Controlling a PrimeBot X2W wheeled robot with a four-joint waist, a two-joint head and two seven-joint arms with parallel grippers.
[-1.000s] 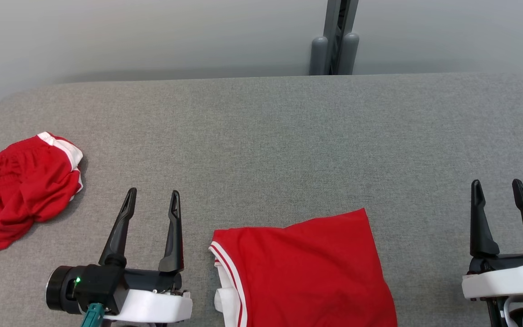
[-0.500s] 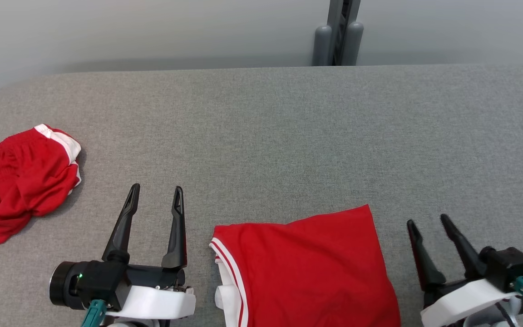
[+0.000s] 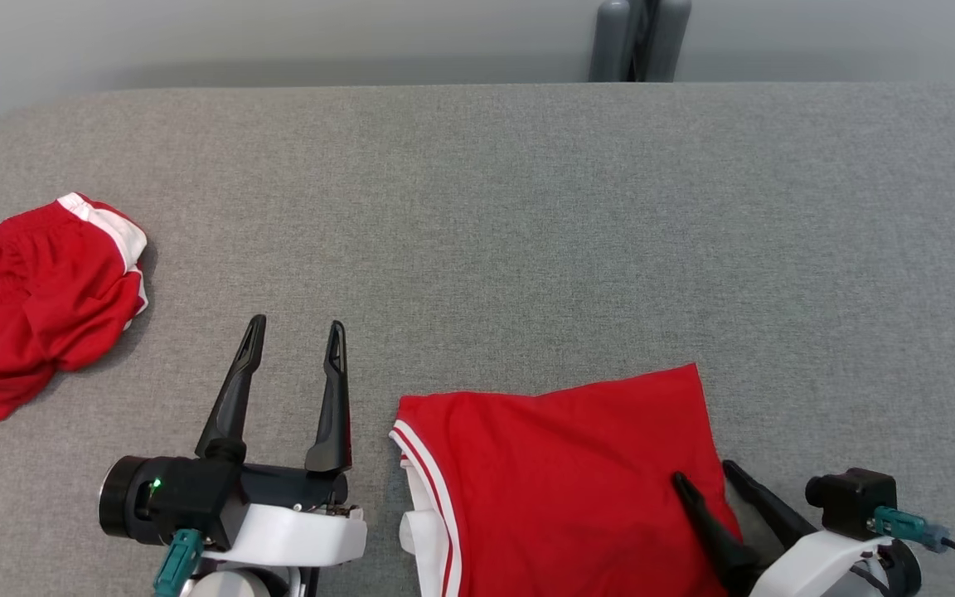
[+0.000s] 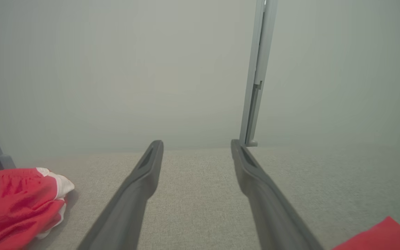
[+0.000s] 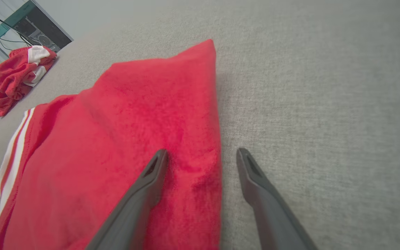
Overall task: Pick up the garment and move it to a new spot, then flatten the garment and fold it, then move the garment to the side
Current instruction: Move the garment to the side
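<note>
1. The folded red garment (image 3: 560,481) lies flat at the near middle of the grey table (image 3: 527,207). Its white-striped edge faces the table's left end, and its lower part runs out of the head view.
2. The right gripper (image 3: 705,475) is spread wide and holds nothing. It straddles the garment's edge that faces the table's right end, with one finger over the cloth and the other over bare table. The right wrist view shows the same straddle (image 5: 201,152). I cannot tell whether the tips press down.
3. The left gripper (image 3: 296,323) is also spread and empty. It sits above bare table towards the table's left end, just beside the striped edge.
4. A second, crumpled red garment (image 3: 30,307) sits at the table's left end, well apart.
5. Judged from this, folding looks done and the move to the side is next.
6. Risks from here:
   - If the jaws close on the top layer alone, the fold would probably open as the cloth lifts.
   - A one-sided grasp would let the free half drag on the table's fabric and bunch up.
   - A finger driven too low could snag the table's cover.
   - Carrying it towards the table's left end risks dropping it onto the crumpled garment.
</note>
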